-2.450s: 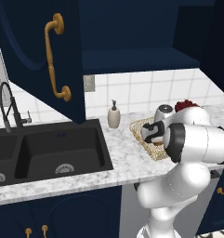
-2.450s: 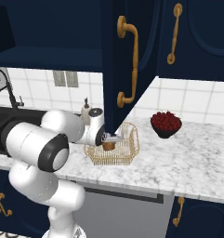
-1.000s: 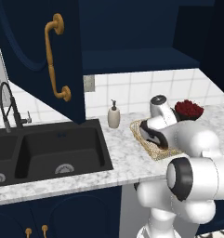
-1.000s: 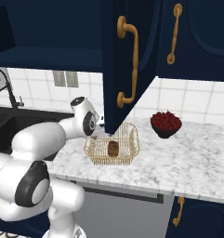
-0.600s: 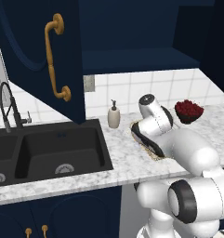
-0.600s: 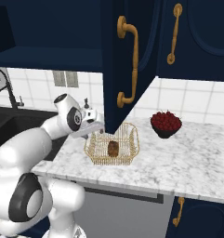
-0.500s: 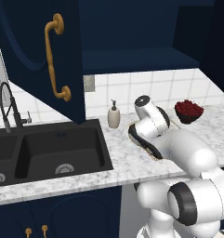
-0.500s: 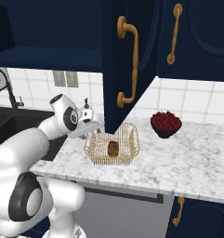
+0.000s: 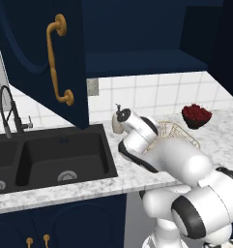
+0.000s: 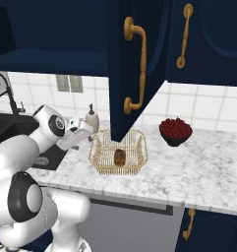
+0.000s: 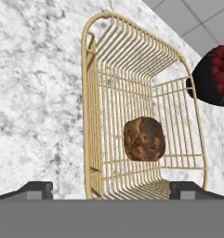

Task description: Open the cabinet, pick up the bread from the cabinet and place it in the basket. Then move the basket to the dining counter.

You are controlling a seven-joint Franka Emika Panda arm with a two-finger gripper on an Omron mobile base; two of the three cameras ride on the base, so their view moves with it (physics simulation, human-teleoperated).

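The pale golden wire basket [image 10: 117, 153] stands on the marbled counter right of the sink, and its rim [image 9: 178, 131] peeks out behind my arm. The bread [image 10: 120, 157], a dark-brown lump [image 11: 144, 139], lies on the basket's [image 11: 92, 116] floor. My gripper [image 10: 89, 132] hovers just off the basket's sink-side end, low over the counter and pointing at the basket. It is open, with its fingertips [image 11: 36, 189] spread apart and nothing between them. The cabinet [image 9: 142, 63] above is open, its door [image 10: 134, 64] swung out. The dining counter is out of view.
A black bowl [image 10: 175, 132] of red fruit sits right of the basket. A soap dispenser [image 10: 92, 118] stands by the tiled wall, just behind my hand. The black sink [image 9: 50, 160] with its faucet [image 9: 11, 114] lies to the left. The open cabinet door overhangs the basket.
My hand has drawn back from over the basket toward the sink side and sunk lower, leaving the bread lying in the basket. The jaws stay open.
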